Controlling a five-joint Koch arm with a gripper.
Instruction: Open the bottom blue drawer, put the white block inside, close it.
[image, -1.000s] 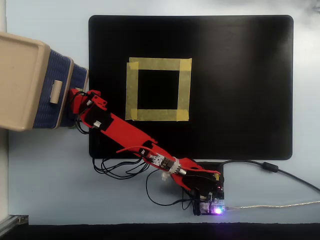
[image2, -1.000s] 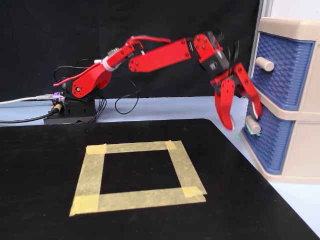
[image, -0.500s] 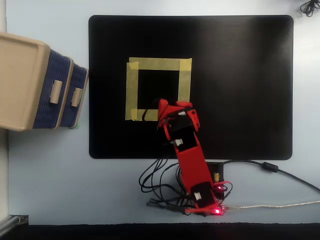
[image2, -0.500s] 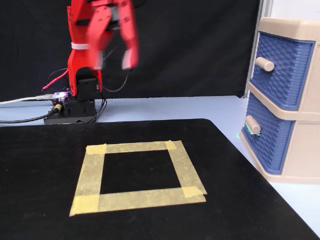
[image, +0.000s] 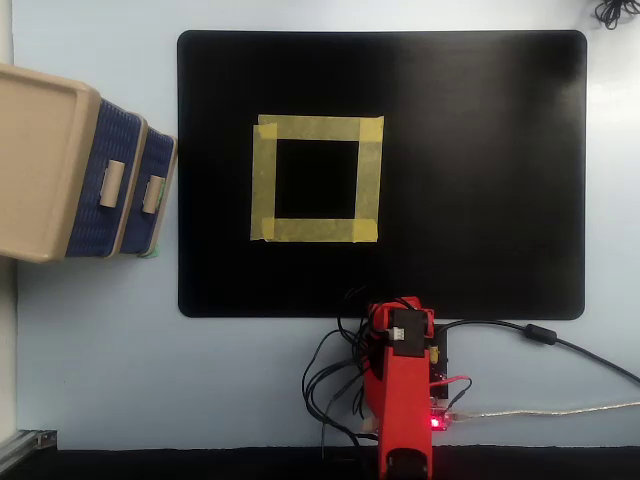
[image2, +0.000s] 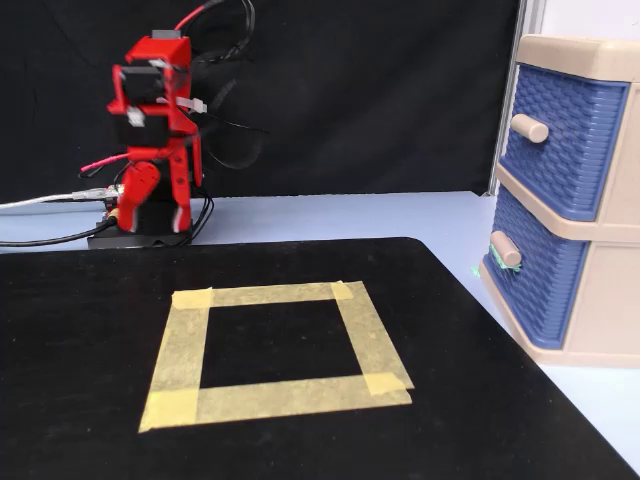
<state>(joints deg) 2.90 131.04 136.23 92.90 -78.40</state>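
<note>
1. The red arm (image2: 152, 140) is folded up tight over its base at the back of the table (image: 100, 350), wires looping around it.
2. In the overhead view the arm (image: 400, 400) sits as a compact red column at the bottom edge, just off the black mat (image: 480, 180).
3. The end effector (image2: 150, 205) is tucked down in front of the base in the fixed view; the picture is blurred there, so I cannot tell whether its jaws are apart or together.
4. Over on the right of the fixed view stands the beige cabinet (image2: 610, 300), and the bottom blue drawer (image2: 540, 270) sits pushed in, its small beige handle (image2: 505, 247) poking out toward the mat.
5. From above, the same bottom blue drawer (image: 157, 195) sticks out a touch further than the upper blue drawer (image: 112, 185), at the mat's left edge.
6. A square of yellow tape (image: 316, 179) lies on the mat, well apart from both arm and cabinet.
7. The white block is not visible in either view.
</note>
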